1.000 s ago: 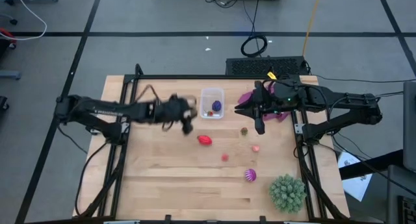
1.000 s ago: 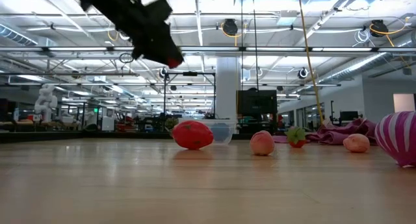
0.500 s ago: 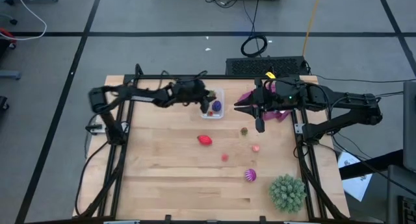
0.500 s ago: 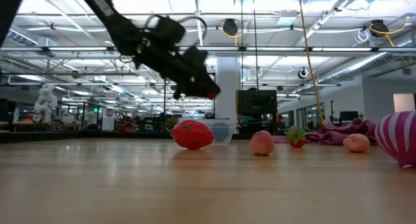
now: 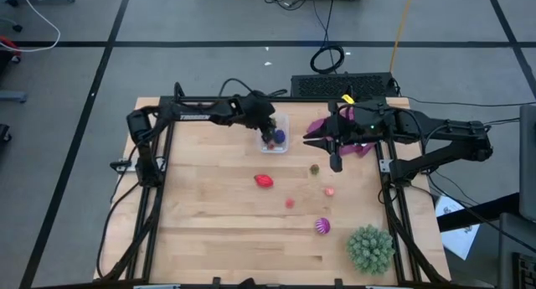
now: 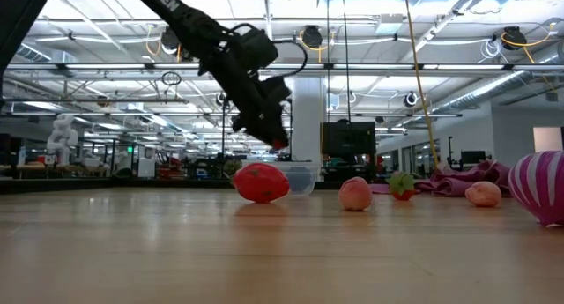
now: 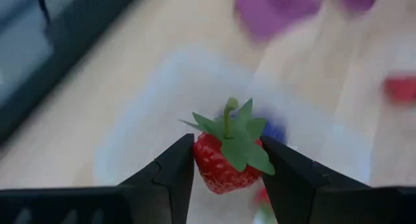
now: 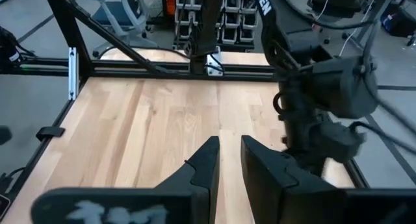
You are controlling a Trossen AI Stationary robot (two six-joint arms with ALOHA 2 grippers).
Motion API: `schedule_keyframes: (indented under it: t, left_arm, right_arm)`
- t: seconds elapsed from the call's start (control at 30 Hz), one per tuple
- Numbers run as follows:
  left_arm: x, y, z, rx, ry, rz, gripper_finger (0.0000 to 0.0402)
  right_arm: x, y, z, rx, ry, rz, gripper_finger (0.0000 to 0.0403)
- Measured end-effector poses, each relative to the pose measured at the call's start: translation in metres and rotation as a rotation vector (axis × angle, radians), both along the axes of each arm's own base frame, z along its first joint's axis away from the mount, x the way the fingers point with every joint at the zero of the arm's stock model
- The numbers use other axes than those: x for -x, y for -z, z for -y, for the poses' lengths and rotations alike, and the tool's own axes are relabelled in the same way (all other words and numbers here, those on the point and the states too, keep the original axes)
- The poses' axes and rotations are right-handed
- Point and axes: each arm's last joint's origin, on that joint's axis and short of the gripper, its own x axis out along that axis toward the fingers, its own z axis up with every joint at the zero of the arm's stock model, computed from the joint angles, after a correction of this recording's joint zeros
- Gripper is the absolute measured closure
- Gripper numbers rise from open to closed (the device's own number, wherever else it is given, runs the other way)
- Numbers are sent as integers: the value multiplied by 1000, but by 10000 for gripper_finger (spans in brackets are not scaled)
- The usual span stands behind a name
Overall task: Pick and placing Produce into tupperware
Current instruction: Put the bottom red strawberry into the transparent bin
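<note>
The left gripper [image 7: 224, 165] is squeezing a little red strawberry [image 7: 222, 160] between its two dark fingers [image 7: 170, 169]. The strawberry's long line runs from its green leafy cap to its red tip. The cap and short stem point out past the fingertips, away from the wrist, and the red tip points back toward it. The fingers press on its two sides.

The gripper hangs in the air right over the tupperware [image 5: 274, 132], the small clear box at the far edge of the table [image 5: 218, 222]. In the low view the red of the strawberry [image 6: 279, 144] shows at the gripper's lower end, just above the box [image 6: 298, 178]. A small blue-purple piece [image 5: 279, 137] already lies inside the box, right under the gripper.

Nothing stands between the strawberry and the open box.

On the near side of the left gripper, a red piece [image 5: 264, 181] lies on the wood, near the box. Farther out lie a small red bit [image 5: 290, 203], a pink one [image 5: 330, 190], a brownish one with a green top [image 5: 315, 168] and a striped magenta ball [image 5: 322, 226]. The big green spiky ball [image 5: 369, 248] sits well away, at the near corner.

The right gripper [image 5: 335, 162] hangs beside the box on its other side, close to a purple cloth [image 5: 360, 147]. Its fingers [image 8: 205, 160] are slightly open and hold nothing.
</note>
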Motion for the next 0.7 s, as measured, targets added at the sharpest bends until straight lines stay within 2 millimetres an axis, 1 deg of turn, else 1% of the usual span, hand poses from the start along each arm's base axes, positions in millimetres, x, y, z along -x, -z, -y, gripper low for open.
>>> schedule_keyframes:
  t: [0.07,0.2,0.3,0.43,0.7]
  left_arm:
    - [9,7,-2,54,-27,-73,240]
    - [15,9,-6,90,-37,-110,240]
    - [14,9,-5,88,-18,-116,240]
    - [11,3,-6,84,14,-78,240]
    - [5,1,-8,66,16,-14,240]
  right_arm:
    - [0,-1,0,4,-2,5,346]
    - [0,-1,0,23,-9,8,346]
    - [0,-1,0,26,-10,8,346]
    - [0,-1,0,25,-9,14,346]
    - [0,-1,0,13,-3,15,346]
